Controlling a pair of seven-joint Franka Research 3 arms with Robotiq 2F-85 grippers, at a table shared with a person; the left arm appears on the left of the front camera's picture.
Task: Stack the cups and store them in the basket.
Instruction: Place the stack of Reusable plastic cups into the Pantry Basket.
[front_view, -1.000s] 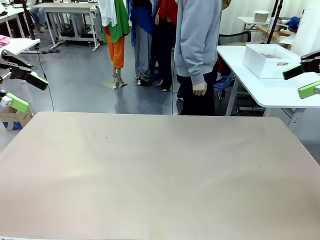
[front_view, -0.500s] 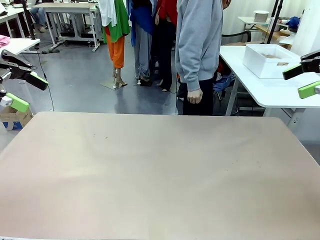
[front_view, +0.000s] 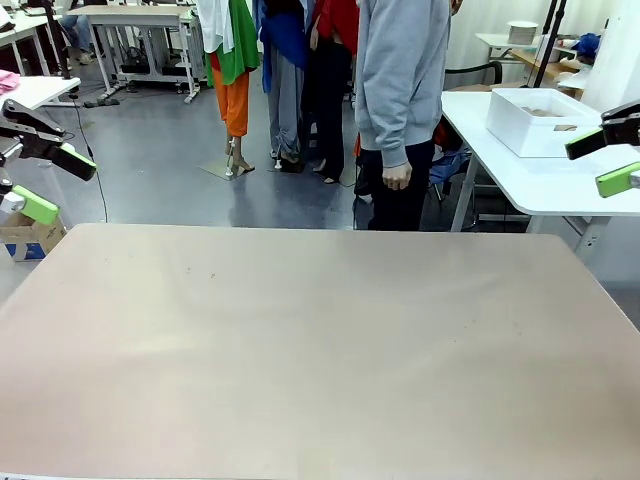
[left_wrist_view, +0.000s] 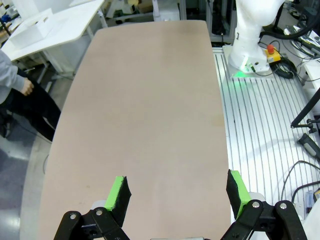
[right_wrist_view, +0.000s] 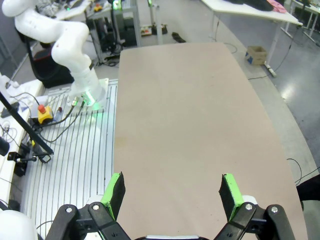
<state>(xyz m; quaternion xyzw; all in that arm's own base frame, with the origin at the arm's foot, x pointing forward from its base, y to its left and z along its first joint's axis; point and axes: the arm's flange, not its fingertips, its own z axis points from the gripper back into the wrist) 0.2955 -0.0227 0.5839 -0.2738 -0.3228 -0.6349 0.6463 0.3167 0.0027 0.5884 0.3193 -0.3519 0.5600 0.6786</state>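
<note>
Front view: the beige work table (front_view: 320, 350) is bare; no cups lie on it. The left gripper (front_view: 45, 180) hangs off the table's far-left corner and the right gripper (front_view: 612, 160) off the far-right side, both with green pads spread wide and nothing between them. A person in a grey sweatshirt (front_view: 400, 70) stands at the far edge, one hand (front_view: 397, 178) hanging loose and empty. A white bin (front_view: 540, 120), probably the basket, sits on the neighbouring white table (front_view: 560, 185) at far right, well apart from the work surface; what it holds is too small to tell. Left wrist view: the left gripper's fingers (left_wrist_view: 119, 192) stand apart over the bare table, the person's hand (left_wrist_view: 25, 87) at the far-left edge, the white bin (left_wrist_view: 32, 32) beyond it. Right wrist view: the right gripper's fingers (right_wrist_view: 228, 195) stand parted too, above the bare tabletop (right_wrist_view: 190, 125). Risk, as a judgement: with the cups absent and the basket off the work table, any arm motion now is wasted. If the person brings things in, an arm sweeping inward could meet the hand or knock a tall cup over.
</note>
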